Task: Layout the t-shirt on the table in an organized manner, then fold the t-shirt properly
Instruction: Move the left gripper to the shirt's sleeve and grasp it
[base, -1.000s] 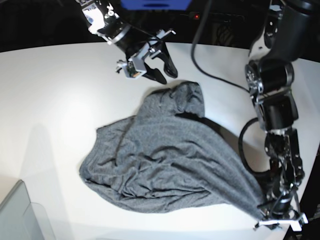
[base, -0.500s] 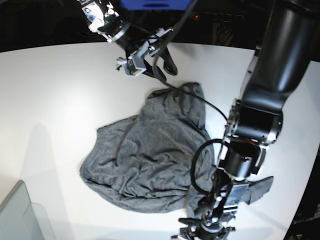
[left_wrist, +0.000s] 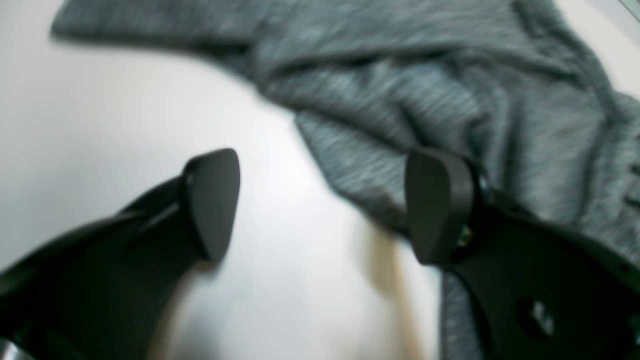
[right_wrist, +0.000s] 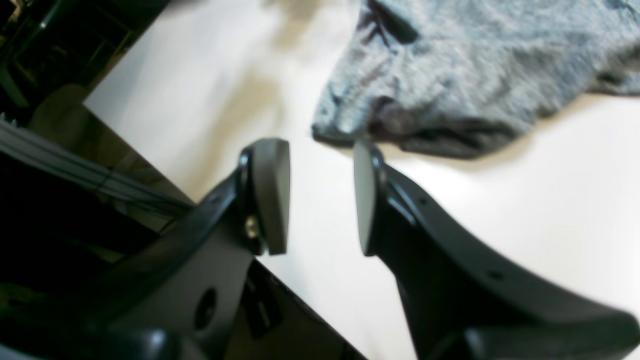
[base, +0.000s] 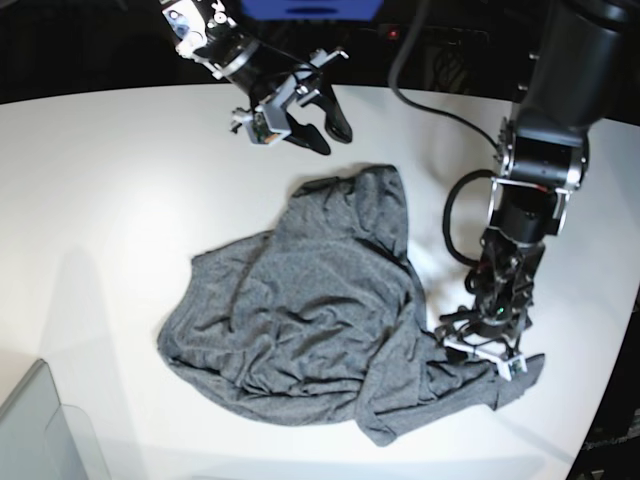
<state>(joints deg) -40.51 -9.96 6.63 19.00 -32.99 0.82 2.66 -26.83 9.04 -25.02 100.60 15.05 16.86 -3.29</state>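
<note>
A translucent grey bin (base: 45, 430) sits at seven o'clock; at twelve o'clock, perhaps a blue box (base: 310, 8).

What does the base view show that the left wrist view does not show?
Only the base view shows the whole crumpled t-shirt, the right gripper above its far end, the translucent bin corner and the left arm. Only the left wrist view shows the left gripper close up, its jaws wide apart with bare table between them. Both show grey cloth lying on the white table.
</note>
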